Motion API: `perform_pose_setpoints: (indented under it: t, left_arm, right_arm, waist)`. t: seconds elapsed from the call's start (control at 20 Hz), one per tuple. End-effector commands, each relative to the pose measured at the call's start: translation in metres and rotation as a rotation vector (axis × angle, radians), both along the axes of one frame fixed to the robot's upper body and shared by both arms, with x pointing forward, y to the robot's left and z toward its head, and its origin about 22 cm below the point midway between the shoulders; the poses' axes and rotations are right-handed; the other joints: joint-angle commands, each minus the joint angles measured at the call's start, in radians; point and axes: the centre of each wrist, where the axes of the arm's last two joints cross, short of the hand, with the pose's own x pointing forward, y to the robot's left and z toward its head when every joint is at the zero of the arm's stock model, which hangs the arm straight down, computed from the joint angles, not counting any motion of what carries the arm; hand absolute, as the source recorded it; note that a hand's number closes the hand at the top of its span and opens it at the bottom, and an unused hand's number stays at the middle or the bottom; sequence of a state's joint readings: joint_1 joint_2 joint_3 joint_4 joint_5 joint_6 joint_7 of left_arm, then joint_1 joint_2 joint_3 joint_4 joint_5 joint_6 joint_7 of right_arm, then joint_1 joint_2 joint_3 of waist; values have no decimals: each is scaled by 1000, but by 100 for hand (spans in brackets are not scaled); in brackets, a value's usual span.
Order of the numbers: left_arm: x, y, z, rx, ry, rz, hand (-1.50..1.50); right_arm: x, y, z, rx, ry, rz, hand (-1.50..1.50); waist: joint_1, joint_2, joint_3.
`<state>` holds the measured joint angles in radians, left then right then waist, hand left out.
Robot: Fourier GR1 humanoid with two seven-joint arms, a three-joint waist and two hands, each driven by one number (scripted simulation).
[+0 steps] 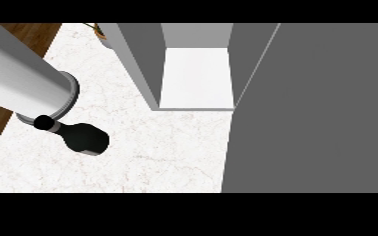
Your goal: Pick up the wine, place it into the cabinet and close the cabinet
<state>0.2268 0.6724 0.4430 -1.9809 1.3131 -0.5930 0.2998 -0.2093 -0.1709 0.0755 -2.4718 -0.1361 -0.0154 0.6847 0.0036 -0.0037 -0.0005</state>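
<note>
Marble counter (162, 152): grey-white cylinder standing at the left; no arm or hand in view, state unreadable.

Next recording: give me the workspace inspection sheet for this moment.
Surface: white marble counter.
Job's things: dark wine bottle on the counter, left of the cabinet; cabinet door open; bottle not inside.
Clutter: grey-white cylinder standing at the view's left, its base by the bottle's neck; small item behind the cabinet, mostly hidden.
Hands: no forearm, hand or fingers seen.
Cables: nothing seen.
Surroundings: wooden floor beyond the counter's left edge.
</note>
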Motion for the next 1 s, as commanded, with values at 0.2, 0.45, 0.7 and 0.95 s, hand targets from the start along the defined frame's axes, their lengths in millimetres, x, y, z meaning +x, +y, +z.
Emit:
perform_pose_setpoints:
  t: [0.2,0.45,0.7,0.95]
  left_arm:
    - [17,-5,7,47,7,13,-150]
    - [16,-11,-12,22,35,60,-150]
    - [40,-17,-26,16,34,103,-150]
    - [46,-26,-41,58,52,136,-150]
  right_arm:
    - [-41,0,32,26,-61,40,-150]
    - [-33,-3,43,14,-42,34,-150]
    - [-15,8,45,34,-36,31,-150]
    - [-40,5,43,17,-50,36,-150]
  waist:
    - [-17,1,0]
    - [-11,1,0]
    - [-10,3,0]
    - [-15,1,0]
